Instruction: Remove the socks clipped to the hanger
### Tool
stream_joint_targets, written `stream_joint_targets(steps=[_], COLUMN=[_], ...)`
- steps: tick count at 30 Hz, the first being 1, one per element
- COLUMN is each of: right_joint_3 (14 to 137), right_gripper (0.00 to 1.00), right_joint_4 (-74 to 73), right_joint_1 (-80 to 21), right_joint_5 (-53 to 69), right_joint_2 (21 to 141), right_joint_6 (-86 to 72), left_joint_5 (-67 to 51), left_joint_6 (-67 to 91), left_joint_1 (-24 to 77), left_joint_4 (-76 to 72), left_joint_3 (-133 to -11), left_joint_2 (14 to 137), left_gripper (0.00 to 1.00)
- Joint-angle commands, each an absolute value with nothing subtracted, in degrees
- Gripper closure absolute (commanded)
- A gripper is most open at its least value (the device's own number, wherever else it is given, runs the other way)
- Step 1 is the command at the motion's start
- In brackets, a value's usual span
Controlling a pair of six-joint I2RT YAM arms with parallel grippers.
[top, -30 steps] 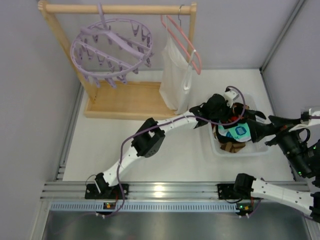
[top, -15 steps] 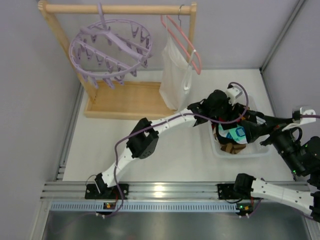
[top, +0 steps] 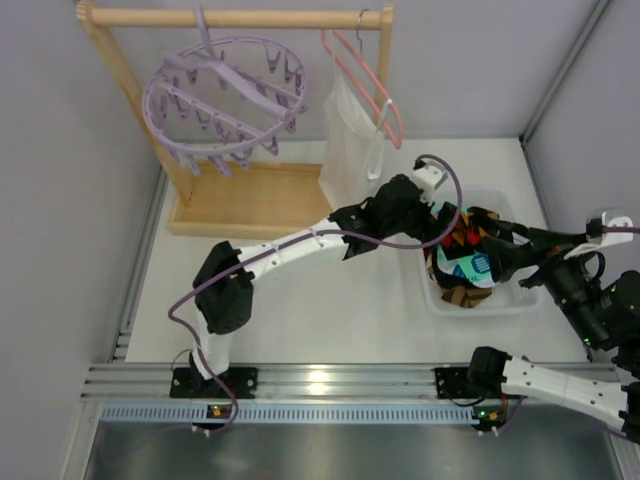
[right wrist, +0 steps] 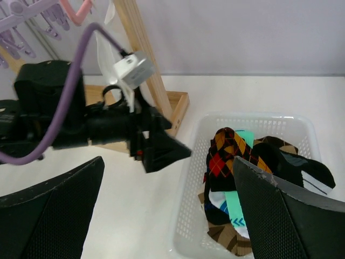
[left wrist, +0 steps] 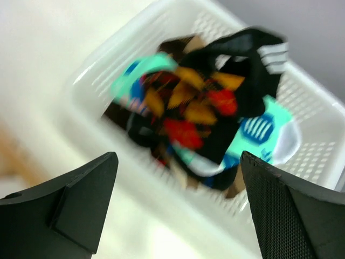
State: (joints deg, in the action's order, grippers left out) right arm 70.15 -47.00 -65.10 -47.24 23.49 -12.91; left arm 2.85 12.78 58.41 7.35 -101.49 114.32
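Soft cloth socks, perforated plastic basket — wooden rack

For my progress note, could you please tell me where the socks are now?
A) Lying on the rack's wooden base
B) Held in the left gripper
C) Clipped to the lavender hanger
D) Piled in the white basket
D: the socks lie piled in the basket, and the clips on the hanger hang bare.
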Motion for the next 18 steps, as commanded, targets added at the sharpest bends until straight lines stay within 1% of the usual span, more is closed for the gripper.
stream_joint_targets(steps=[1, 2, 4, 5, 7, 8, 10, 12, 13, 14, 15, 16, 17, 18], right_joint_3=[69.09, 67.17, 62.96, 61.89, 58.56, 57.49, 54.16, 52.39, 51.08, 50.37, 48.8, 48.08, 47.38, 46.59], right_gripper=[0.01, 0.02, 0.02, 0.01, 0.0, 0.01, 0.0, 0.01, 0.01, 0.01, 0.01, 0.0, 0.01, 0.01], right_joint_4=[-42.81, -42.11, -38.51, -37.63, -34.9, -31.76, -27.97, -25.59, -24.36, -24.08, -23.04, -22.77, -23.11, -23.81], right_joint_1=[-65.3, -65.3, -65.3, -65.3, -65.3, -65.3, -65.04, -62.77, -60.75, -52.99, -47.34, -41.89, -32.18, -28.6], right_joint_5=[-49.39, -49.74, -49.75, -49.22, -49.39, -49.92, -48.79, -47.3, -44.94, -34.91, -28.45, -22.73, -15.45, -14.6], right_joint_2=[25.49, 25.58, 26.01, 27.93, 31.01, 34.16, 35.76, 36.74, 37.09, 37.26, 37.87, 38.23, 38.84, 39.28], right_joint_6=[-12.57, -12.92, -13.27, -13.53, -13.71, -13.97, -13.36, -13.53, -13.97, -14.58, -14.59, -15.37, -15.38, -15.38], left_joint_5=[17.89, 20.97, 28.25, 29.87, 31.46, 32.86, 34.1, 31.83, 30.16, 27.45, 26.99, 26.81, 27.33, 28.12], left_joint_6=[18.1, 18.89, 21.44, 22.84, 26.44, 28.46, 29.96, 30.76, 30.76, 30.07, 29.54, 28.92, 27.35, 26.64], left_joint_1=[58.18, 57.92, 57.48, 56.52, 55.11, 53.28, 51.51, 47.91, 43.99, 41.77, 38.09, 36.4, 34.82, 33.59], left_joint_4=[8.26, 8.78, 11.85, 13.26, 17.65, 19.32, 23.63, 26.44, 29.67, 30.84, 33.81, 35.58, 37.77, 39.71], left_joint_3=[-89.77, -83.21, -77.72, -75.0, -67.96, -64.29, -60.92, -57.59, -56.79, -55.82, -54.85, -54.93, -55.28, -56.59], left_joint_2=[102.6, 98.31, 93.89, 89.6, 85.54, 80.91, 76.58, 70.27, 67.96, 65.68, 60.69, 58.64, 56.71, 54.25], left_gripper=[0.02, 0.02, 0.02, 0.02, 0.02, 0.02, 0.02, 0.02, 0.02, 0.02, 0.02, 0.02, 0.02, 0.02])
